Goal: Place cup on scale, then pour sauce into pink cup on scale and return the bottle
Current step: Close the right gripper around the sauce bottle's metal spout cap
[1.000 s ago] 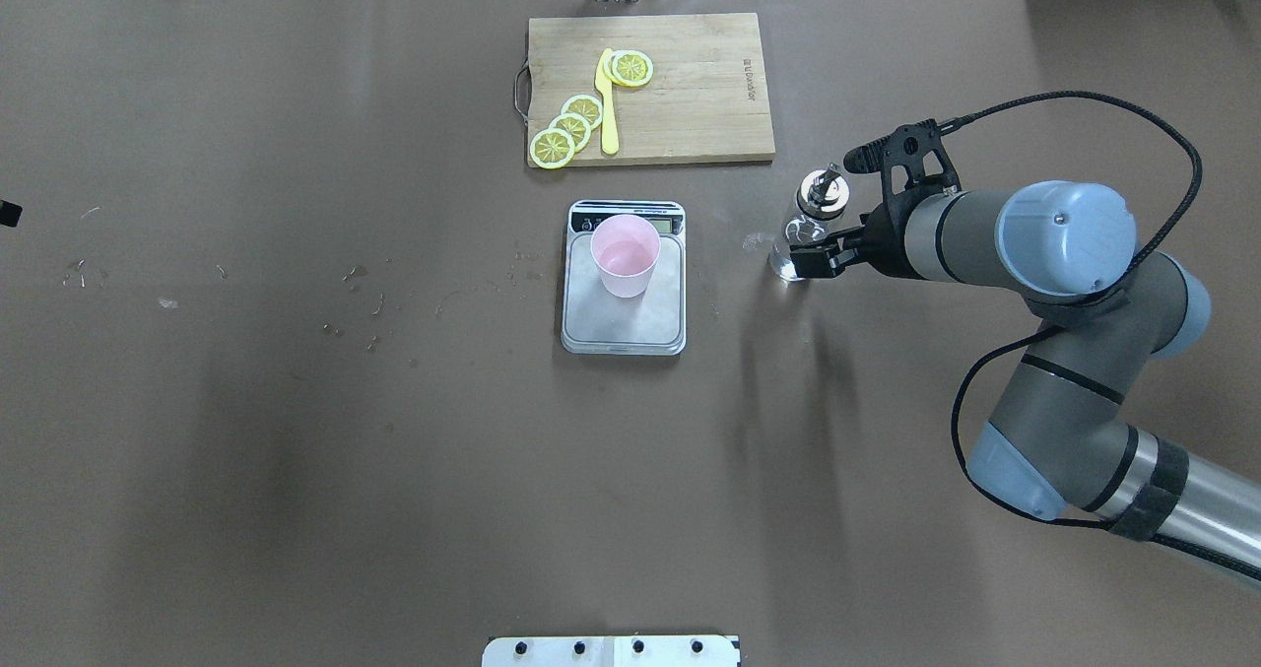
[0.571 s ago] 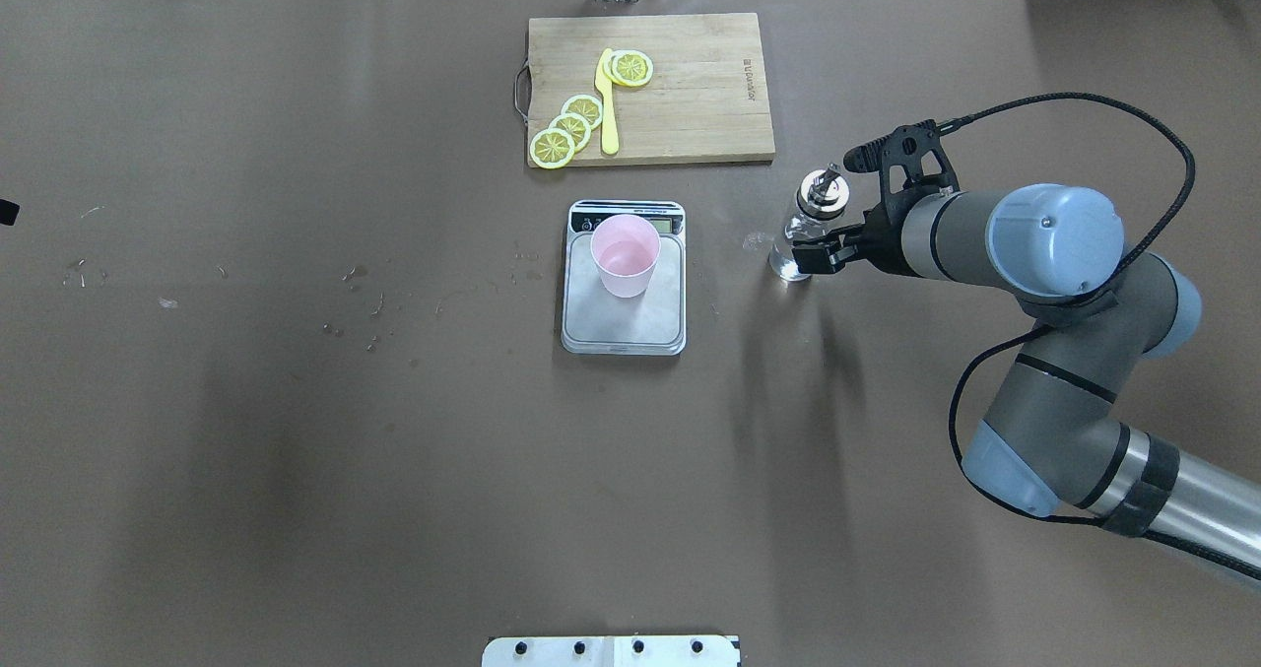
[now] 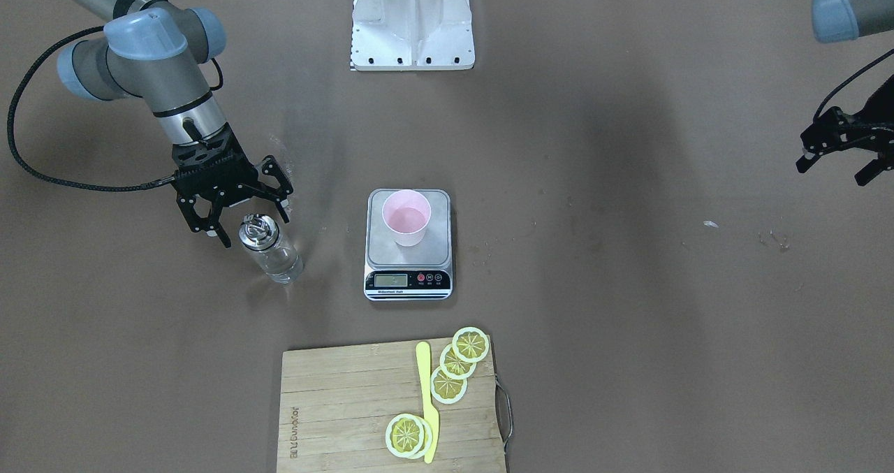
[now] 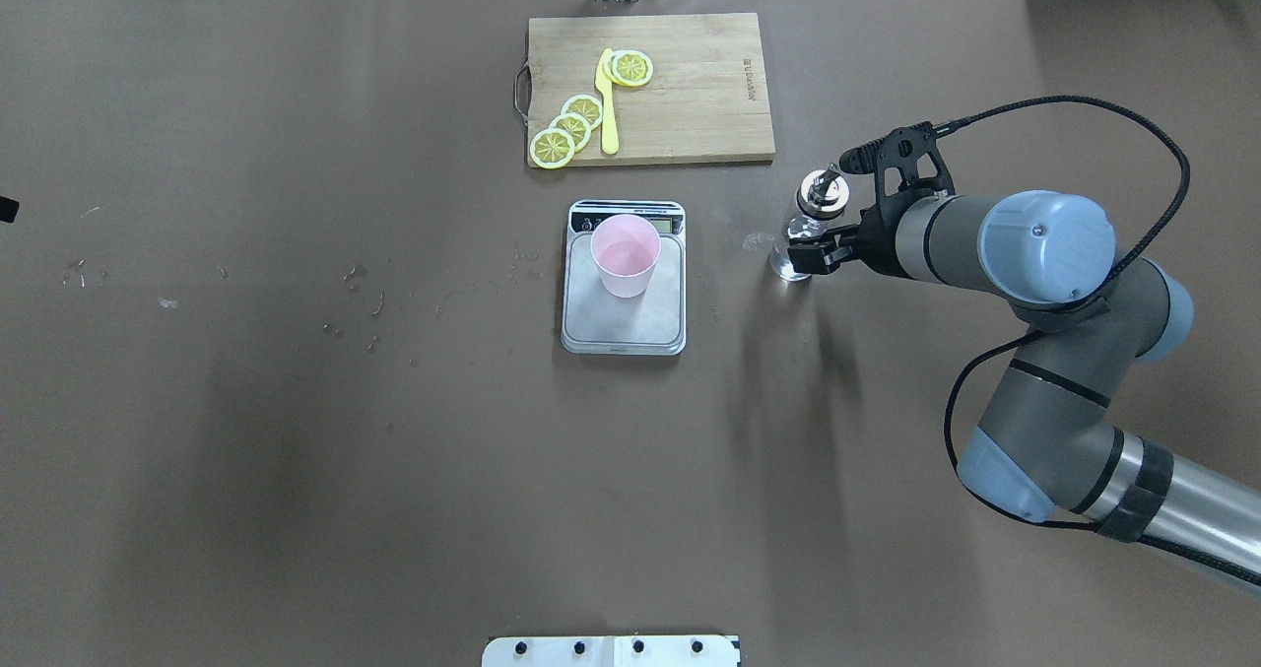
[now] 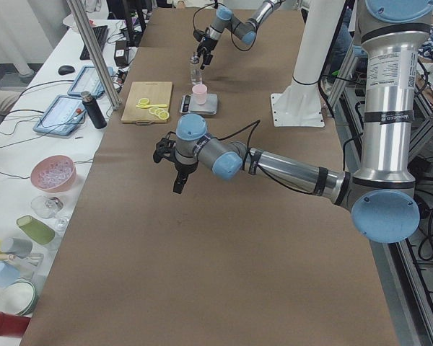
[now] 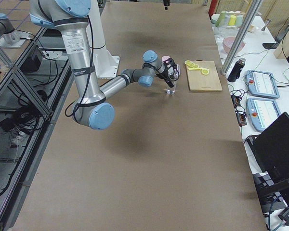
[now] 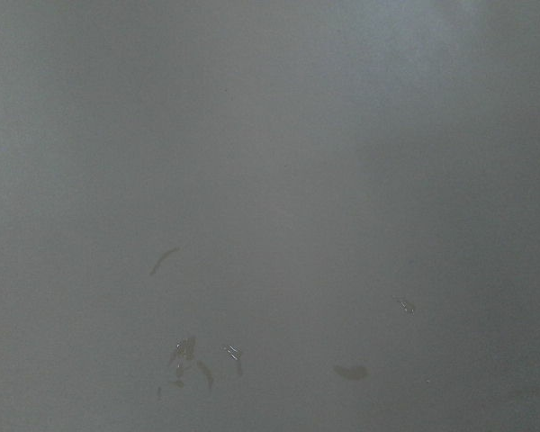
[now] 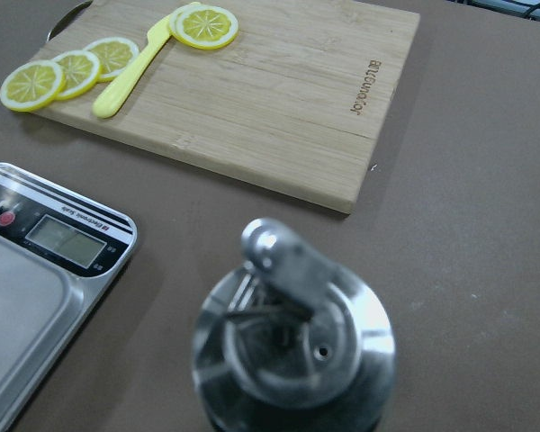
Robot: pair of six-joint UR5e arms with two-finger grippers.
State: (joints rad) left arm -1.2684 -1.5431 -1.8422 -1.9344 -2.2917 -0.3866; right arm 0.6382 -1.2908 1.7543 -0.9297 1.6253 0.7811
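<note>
The pale pink cup [image 3: 406, 225] [image 4: 625, 253] stands on the steel platform of the scale [image 3: 408, 277] [image 4: 623, 337] and holds some clear liquid. The clear bottle [image 3: 271, 253] [image 4: 803, 229] with its silver spout cap [image 8: 292, 346] stands upright on the table to the scale's right in the overhead view. My right gripper [image 3: 246, 220] [image 4: 810, 255] is open, its fingers spread on either side of the bottle's top and just behind it. My left gripper [image 3: 838, 162] [image 5: 175, 169] hangs open and empty over bare table far to the left.
A wooden cutting board [image 4: 690, 86] [image 3: 335, 417] with lemon slices [image 4: 566, 130] and a yellow knife [image 4: 607, 100] lies beyond the scale. The robot's white base plate [image 3: 412, 26] sits on the near side. A few droplets mark the brown table cover [image 7: 198, 355].
My right arm has shifted slightly and its gripper has edged a little at the bottle. The bottle, cup and scale have not moved.
</note>
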